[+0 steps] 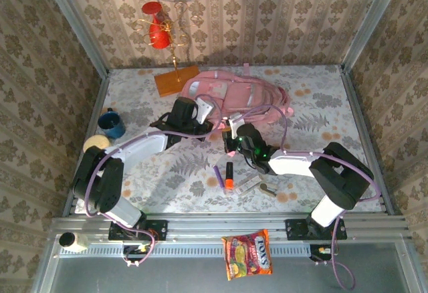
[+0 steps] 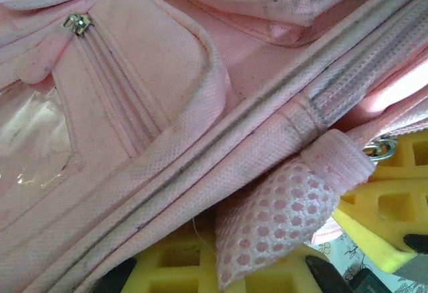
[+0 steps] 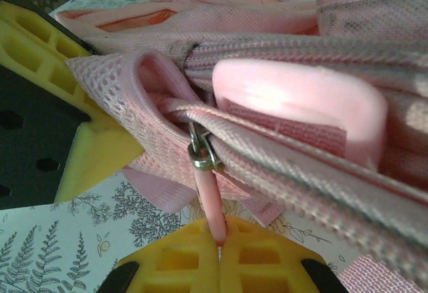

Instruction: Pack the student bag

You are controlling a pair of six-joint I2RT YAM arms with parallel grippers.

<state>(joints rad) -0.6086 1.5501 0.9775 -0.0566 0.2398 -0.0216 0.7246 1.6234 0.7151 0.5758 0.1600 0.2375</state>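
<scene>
My right tool (image 3: 219, 258) is clamped on the pink zip pull (image 3: 208, 203); my left tool (image 2: 221, 271) pinches the student bag (image 1: 244, 95) by its mesh edge (image 2: 281, 206). Bag lies mid-back on the bench (image 1: 328, 109). I should pull slow & straight along the zip, left holding tight so cloth won't bunch

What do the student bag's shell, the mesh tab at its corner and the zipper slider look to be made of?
Student bag: woven synthetic fabric, matte pink, visible grid weave, grey scuffs. Mesh tab: soft perforated knit, rows of open holes. Zipper slider: metal, probably; silvery with glints. Its pull: likely pink rubbery plastic, smooth.
</scene>
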